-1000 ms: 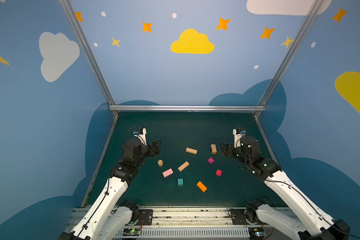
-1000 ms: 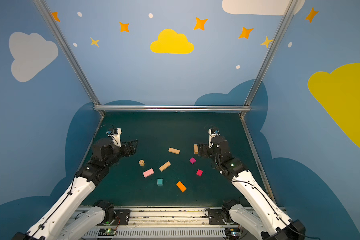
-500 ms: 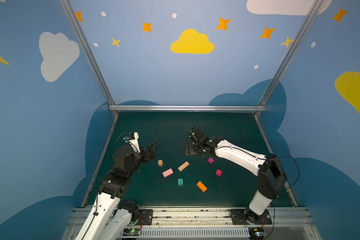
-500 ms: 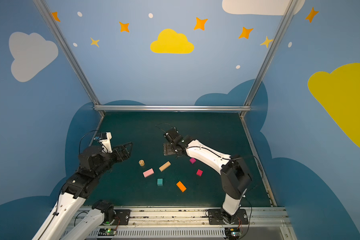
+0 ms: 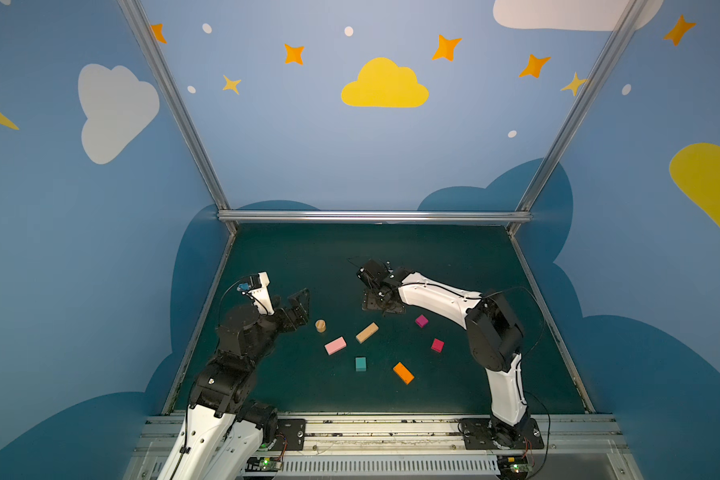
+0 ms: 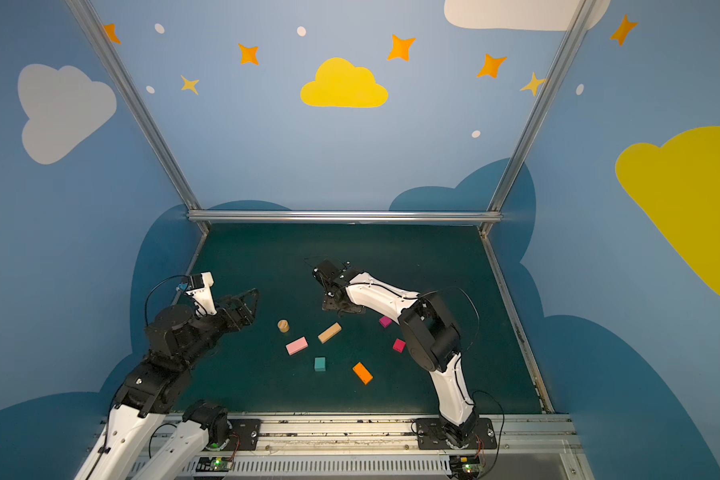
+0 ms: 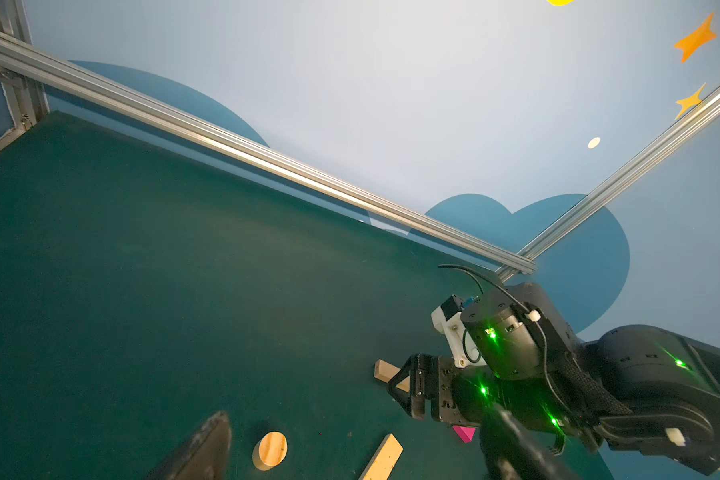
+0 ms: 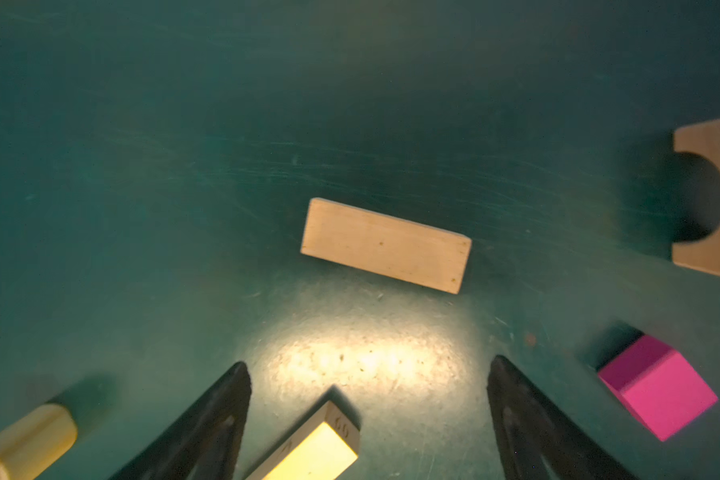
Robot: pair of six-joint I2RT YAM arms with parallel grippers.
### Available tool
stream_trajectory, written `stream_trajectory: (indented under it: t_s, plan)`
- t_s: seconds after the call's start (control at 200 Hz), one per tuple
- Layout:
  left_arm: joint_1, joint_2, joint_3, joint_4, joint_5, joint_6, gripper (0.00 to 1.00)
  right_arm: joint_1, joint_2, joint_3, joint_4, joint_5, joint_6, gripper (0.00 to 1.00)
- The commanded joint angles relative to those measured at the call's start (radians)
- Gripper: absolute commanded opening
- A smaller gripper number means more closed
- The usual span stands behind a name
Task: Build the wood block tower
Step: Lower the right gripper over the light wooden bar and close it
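Right gripper (image 8: 368,361) hovers low by tan oblong (image 8: 385,245), jaws wide, empty; probably lining up the first pick. Left gripper (image 5: 299,305) raised aside, wide, empty, clear of the work. Blocks (image 5: 335,345) lie scattered on mat (image 5: 308,257); nothing stacked.

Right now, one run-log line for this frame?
left tool: open, empty | right tool: open, above tan oblong, not gripping | tower: not started, blocks loose
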Motion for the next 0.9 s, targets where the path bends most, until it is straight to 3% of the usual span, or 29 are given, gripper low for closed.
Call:
stream_trajectory:
  t_s: [0.0,0.896]
  plan:
    - [-0.002,0.006,0.001,0.012,0.012,0.001,0.93,-0.017,0.044,0.042,-0.039,0.032,0.073,0.88]
    - [-0.002,0.0,0.019,-0.002,0.014,0.044,0.94,-0.061,0.162,0.16,-0.046,0.009,0.087,0.88]
